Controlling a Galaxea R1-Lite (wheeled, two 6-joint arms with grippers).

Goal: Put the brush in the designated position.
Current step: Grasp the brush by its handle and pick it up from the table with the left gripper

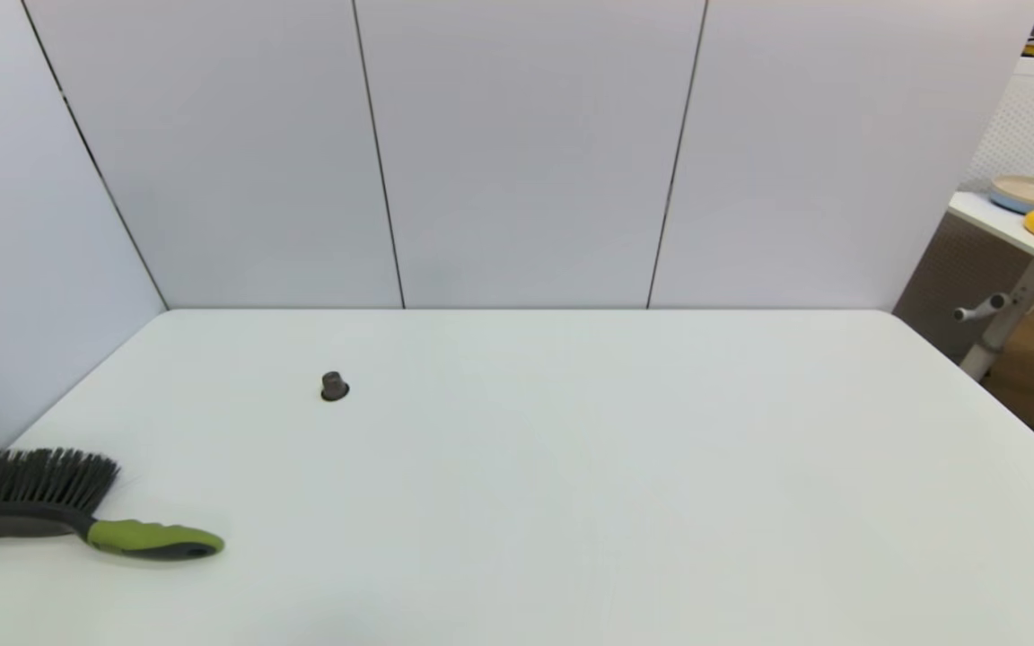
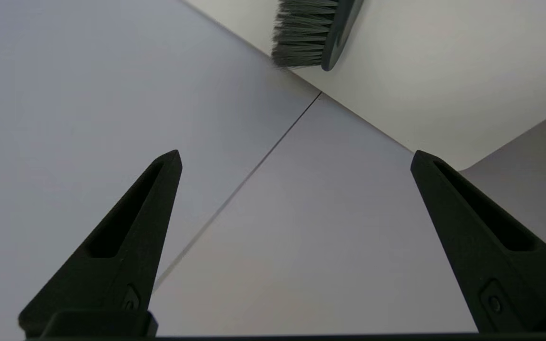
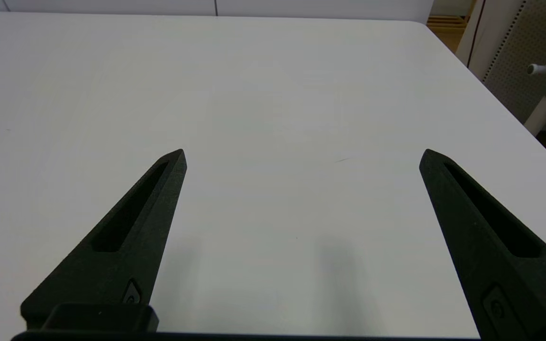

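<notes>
- Lying on its side at the near left corner of the white table, the hand brush with dark grey oval head, long dark grey bristles and lime-green handle is untouched; the bristles point toward the back panels and the handle points toward the table's middle.
- A small dark grey peg-like knob is seen standing well apart from the brush, farther back on the table; it is judged, not known, to mark the designated position.
- The left gripper is held off the table with its black fingers spread wide and nothing between them; only the bristle end of the brush is caught at the edge of its wrist view, near the grey side panel.
- The right gripper is parked low over the bare right part of the table, its fingers likewise wide and empty.
- The step in hand is judged to be the reach: the left gripper is best brought over the green handle, with fingers set across its narrow width rather than along it, so the bristles are not crushed and the heavy head does not swing.
- A plate and a yellow object on a side table lie outside the work.
</notes>
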